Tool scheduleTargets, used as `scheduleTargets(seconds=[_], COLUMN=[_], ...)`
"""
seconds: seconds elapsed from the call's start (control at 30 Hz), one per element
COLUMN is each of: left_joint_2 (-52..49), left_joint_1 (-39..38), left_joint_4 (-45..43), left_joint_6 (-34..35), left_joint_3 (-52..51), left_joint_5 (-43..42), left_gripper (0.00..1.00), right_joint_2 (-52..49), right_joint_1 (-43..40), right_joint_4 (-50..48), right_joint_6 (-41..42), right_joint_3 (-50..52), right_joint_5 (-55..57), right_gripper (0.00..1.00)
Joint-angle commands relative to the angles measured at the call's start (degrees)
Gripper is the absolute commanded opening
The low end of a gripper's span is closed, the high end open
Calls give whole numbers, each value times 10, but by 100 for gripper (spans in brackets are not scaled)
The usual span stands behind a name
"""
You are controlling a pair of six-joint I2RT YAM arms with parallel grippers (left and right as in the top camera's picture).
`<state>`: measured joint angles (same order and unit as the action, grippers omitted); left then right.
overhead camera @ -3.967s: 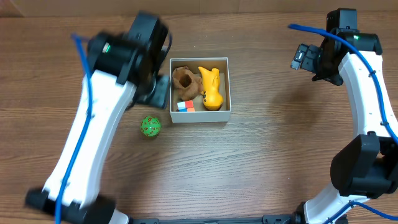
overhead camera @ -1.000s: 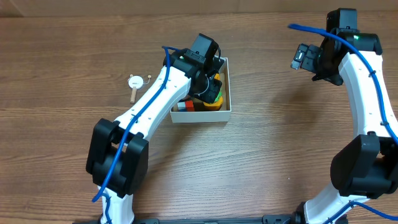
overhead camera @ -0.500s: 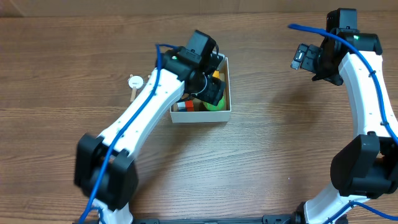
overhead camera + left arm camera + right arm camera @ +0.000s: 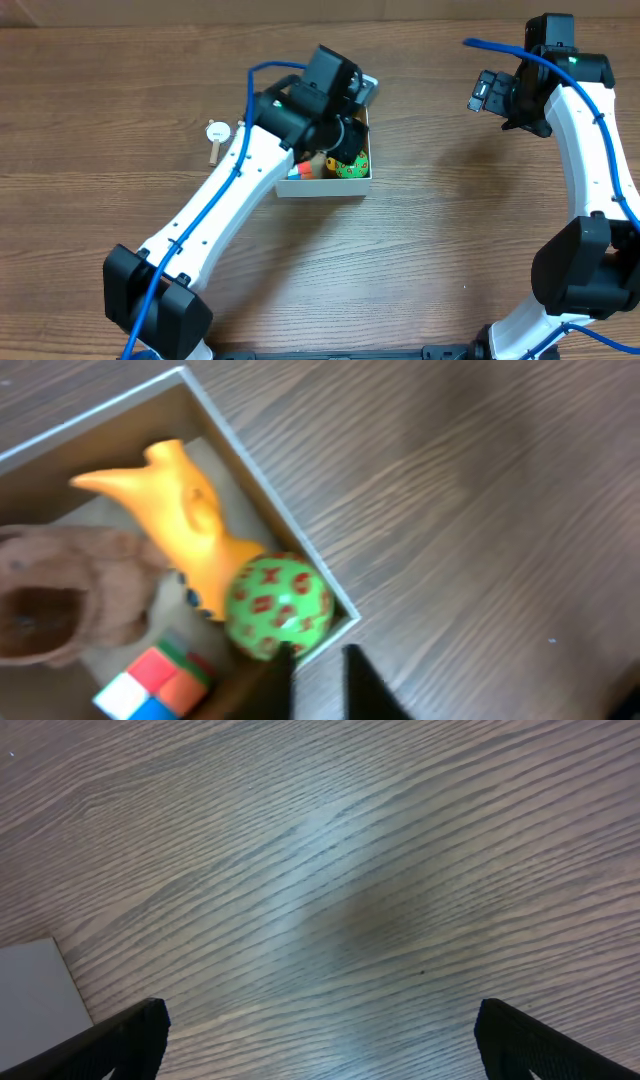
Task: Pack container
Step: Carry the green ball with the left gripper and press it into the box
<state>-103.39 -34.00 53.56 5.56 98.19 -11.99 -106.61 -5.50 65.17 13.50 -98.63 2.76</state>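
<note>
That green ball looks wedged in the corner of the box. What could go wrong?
The green ball sits in the container's corner against the yellow toy, seemingly near the rim, so it might roll out. The left tool hangs well above it but could knock the ball if lowered.

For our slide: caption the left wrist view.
Green ball sits in the box corner beside yellow toy, brown plush and cube.

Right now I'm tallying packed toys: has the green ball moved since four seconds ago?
Yes. In the overhead view the green ball went rightward, from the table beside the container into it.
</note>
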Motion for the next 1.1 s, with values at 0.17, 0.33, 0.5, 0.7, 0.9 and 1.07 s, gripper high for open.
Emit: scheduleTargets(seconds=[0.17,0.33,0.5,0.7,0.9,1.07], left_joint_2=[-4,-7,-30,-76,-121,-153], left_joint_1=[-28,-28,-28,-32,-32,-32], left_joint_4=[2,5,10,11,23,36], left_joint_6=[-2,-2,-2,1,9,9], left_joint_3=[9,8,8,8,8,8], left_joint_5=[37,52,49,45,50,75], left_gripper=[4,4,4,4,4,4], right_joint_2=[18,18,18,18,18,18], right_joint_1=[1,1,1,1,1,1], right_joint_4=[-3,-3,-3,-3,-3,-3], right_joint_6=[3,3,3,3,3,3], right_joint_3=[-12,-12,-12,-12,-12,-12], right_joint_5=[-3,-3,-3,-3,-3,-3], right_gripper=[100,100,100,100,100,100])
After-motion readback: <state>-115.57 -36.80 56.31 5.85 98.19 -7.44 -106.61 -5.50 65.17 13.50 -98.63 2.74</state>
